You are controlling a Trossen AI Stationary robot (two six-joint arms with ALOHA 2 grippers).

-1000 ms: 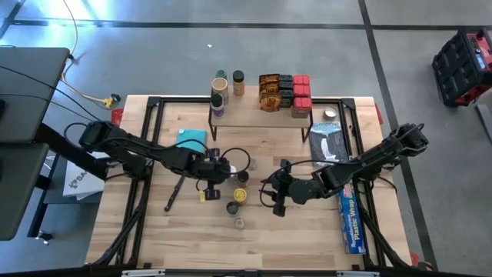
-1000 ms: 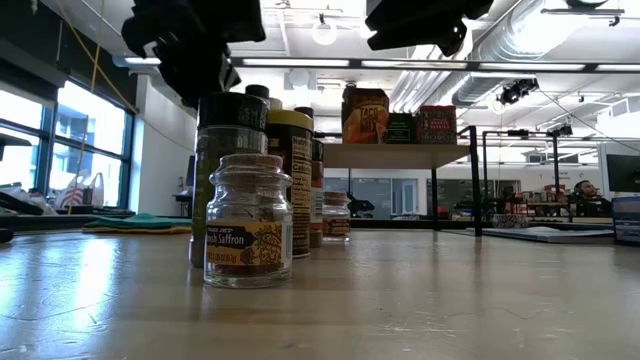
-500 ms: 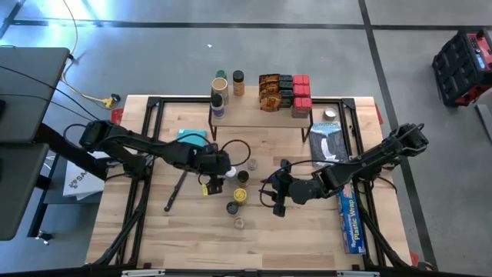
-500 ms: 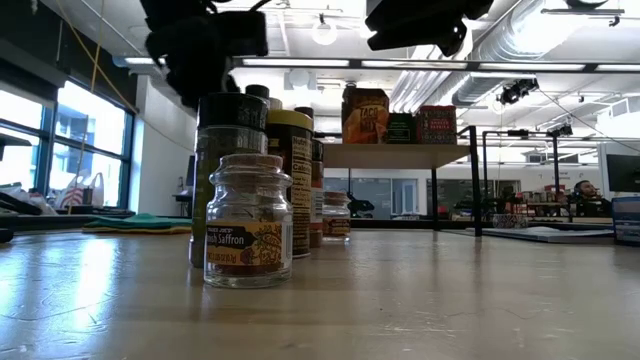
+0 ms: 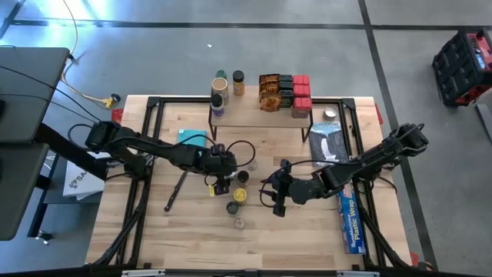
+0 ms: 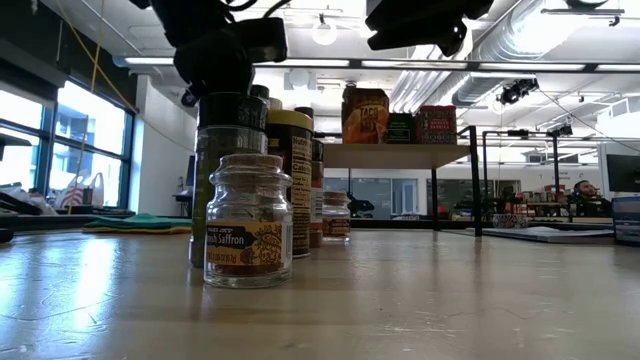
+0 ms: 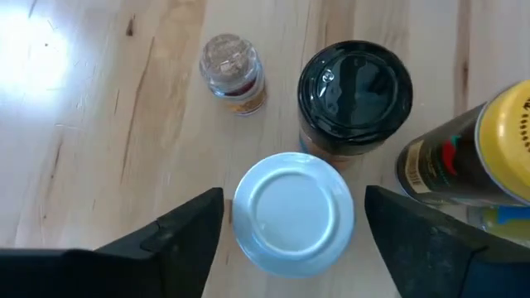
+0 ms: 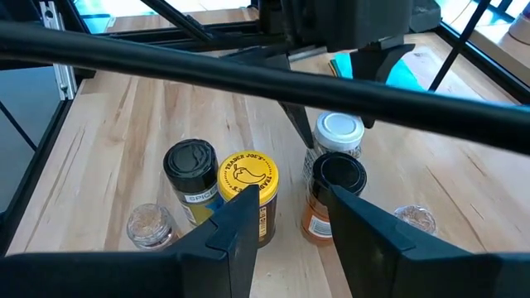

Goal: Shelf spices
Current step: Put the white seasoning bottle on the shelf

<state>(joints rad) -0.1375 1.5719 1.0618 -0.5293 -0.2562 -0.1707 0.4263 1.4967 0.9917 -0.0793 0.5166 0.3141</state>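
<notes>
Several spice jars stand in a cluster at the table's middle: a white-lidded jar (image 7: 291, 211), a black-lidded jar (image 7: 354, 91), a yellow-lidded jar (image 8: 247, 178) and a small clear jar (image 7: 232, 70). My left gripper (image 7: 290, 240) is open above the white-lidded jar (image 8: 339, 132), pointing down, one finger on either side of the lid with a gap at each. My right gripper (image 8: 290, 232) is open just right of the cluster, nothing between its fingers. The shelf (image 5: 261, 115) at the far middle carries jars, brown packets (image 5: 269, 91) and red boxes (image 5: 301, 92).
A long blue plastic-wrap box (image 5: 350, 219) lies along the right edge, under my right arm. A teal cloth (image 5: 191, 138) lies left of the shelf, and a thin black tool (image 5: 175, 192) lies near the left arm. A dark flat packet (image 5: 329, 142) lies right of the shelf.
My left gripper has gone a little toward the table's right edge and now stands over the white-lidded jar. The jars have kept their places.
</notes>
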